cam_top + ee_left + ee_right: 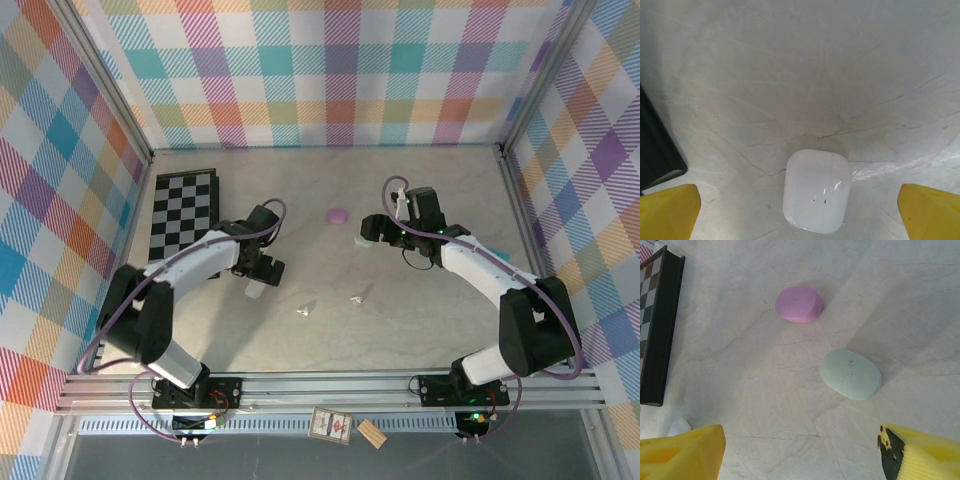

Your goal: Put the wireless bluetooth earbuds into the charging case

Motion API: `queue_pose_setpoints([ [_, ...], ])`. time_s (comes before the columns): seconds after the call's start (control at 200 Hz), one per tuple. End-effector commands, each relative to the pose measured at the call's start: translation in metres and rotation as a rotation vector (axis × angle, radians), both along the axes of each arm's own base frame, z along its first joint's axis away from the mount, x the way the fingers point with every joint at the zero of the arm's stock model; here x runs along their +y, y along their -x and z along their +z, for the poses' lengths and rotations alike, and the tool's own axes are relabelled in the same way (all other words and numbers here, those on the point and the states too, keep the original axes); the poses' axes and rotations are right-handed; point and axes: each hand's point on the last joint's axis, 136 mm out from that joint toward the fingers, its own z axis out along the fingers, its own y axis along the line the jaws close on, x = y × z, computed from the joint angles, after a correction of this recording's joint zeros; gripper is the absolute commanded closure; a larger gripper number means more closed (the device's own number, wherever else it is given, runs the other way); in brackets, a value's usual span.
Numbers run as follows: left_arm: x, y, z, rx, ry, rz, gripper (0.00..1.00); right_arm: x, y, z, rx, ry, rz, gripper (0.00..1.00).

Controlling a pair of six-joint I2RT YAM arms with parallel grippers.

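LAB BOOTH: Two robot arms are working over a pale, marble-veined desk (400, 335) inside plaid walls. The L pincer (799, 197) is hovering w/ its yellow fingers spread wide and gripping nothing. It is straddling a glossy white, rounded-rectangle case (816, 191) at bottom centre of its wrist view, prob. lined up to pin or lift it. The R pincer (800, 440) is likewise standing open & empty. Its yellow tips are framing a matte mint, pebble-shaped case (851, 373) at mid-frame, w/ a matte lilac oval case (799, 304) lying apart, above it. All three cases are looking shut, so a lid likely needs opening first. The earbuds (306, 309), two tiny whitish glossy pieces visible here, are lying loose at lower centre of the overhead view, btwn the arms & apart from every case. None is sitting in a case yet. A black-framed checkerboard (185, 215) is lying flat at left.
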Motion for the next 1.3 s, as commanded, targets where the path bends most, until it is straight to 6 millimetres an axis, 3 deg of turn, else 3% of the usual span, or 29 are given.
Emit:
queue_pose_setpoints([
  [0.0,0.009,0.017,-0.012,0.136,-0.055,-0.006,0.04,0.002,0.004,0.010,-0.018,-0.016,0.012,0.20],
  [0.18,0.005,0.008,-0.029,0.172,-0.073,0.007,0.14,-0.002,0.007,0.007,-0.012,0.002,0.004,0.21],
  [0.295,0.003,0.007,-0.037,0.195,-0.076,0.008,0.28,-0.004,0.010,0.003,-0.004,0.007,-0.004,0.21],
  [0.575,0.004,0.012,-0.047,0.222,-0.074,0.016,0.41,-0.008,0.012,0.005,-0.009,0.027,-0.009,0.21],
  [0.675,0.000,0.013,-0.049,0.227,-0.054,0.015,0.57,-0.009,0.014,0.008,-0.015,0.028,-0.007,0.21],
  [0.81,-0.002,0.011,-0.048,0.213,-0.041,0.020,0.59,-0.011,0.018,0.014,-0.025,0.018,-0.011,0.21],
  [1.04,-0.019,-0.018,-0.008,-0.032,0.130,0.078,0.60,-0.003,0.029,0.024,-0.092,-0.013,0.075,0.21],
  [1.295,-0.066,-0.050,0.061,-0.302,0.598,0.232,0.62,0.040,0.051,0.055,-0.271,-0.111,0.264,0.21],
])
